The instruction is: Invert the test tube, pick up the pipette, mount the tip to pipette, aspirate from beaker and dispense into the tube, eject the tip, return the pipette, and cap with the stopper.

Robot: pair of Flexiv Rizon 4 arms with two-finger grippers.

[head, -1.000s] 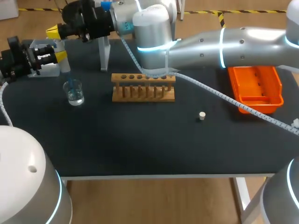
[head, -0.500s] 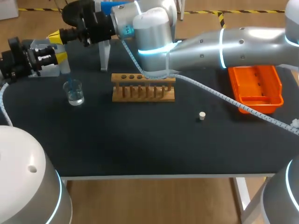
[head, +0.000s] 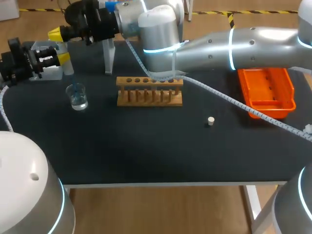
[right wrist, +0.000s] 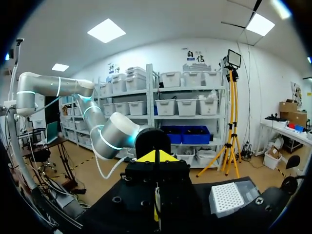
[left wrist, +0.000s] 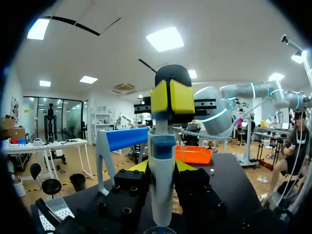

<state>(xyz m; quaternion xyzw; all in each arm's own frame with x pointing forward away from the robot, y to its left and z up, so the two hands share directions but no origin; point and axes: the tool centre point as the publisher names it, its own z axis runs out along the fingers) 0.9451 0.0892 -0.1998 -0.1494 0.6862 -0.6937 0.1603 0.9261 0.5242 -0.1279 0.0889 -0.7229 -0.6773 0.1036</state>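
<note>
My left gripper (head: pixel 62 59) stands at the table's far left, shut on the white pipette (head: pixel 67 66), which is held upright with its tip pointing down over the glass beaker (head: pixel 77 95) of clear liquid. From the left wrist view the pipette (left wrist: pixel 161 185) sits between my fingers, and the beaker rim (left wrist: pixel 160 229) shows just under it. My right arm reaches across the table. Its gripper (head: pixel 56 34) is shut, and its yellow tips (left wrist: pixel 171 97) rest right on top of the pipette's plunger. The wooden tube rack (head: pixel 149 91) stands mid-table, and the small stopper (head: pixel 210 121) lies to its right.
The pipette stand (head: pixel 109 56) with its blue top bar (left wrist: pixel 126 138) stands behind the rack. An orange tray (head: pixel 267 91) sits at the right. A white tip box (right wrist: pixel 231 197) lies at the far left beside my left gripper. A cable (head: pixel 229 100) trails from my right arm over the table.
My right gripper dipped slightly down and to the right over the pipette top half a second ago, then came back up. My left gripper and the pipette have hardly moved.
</note>
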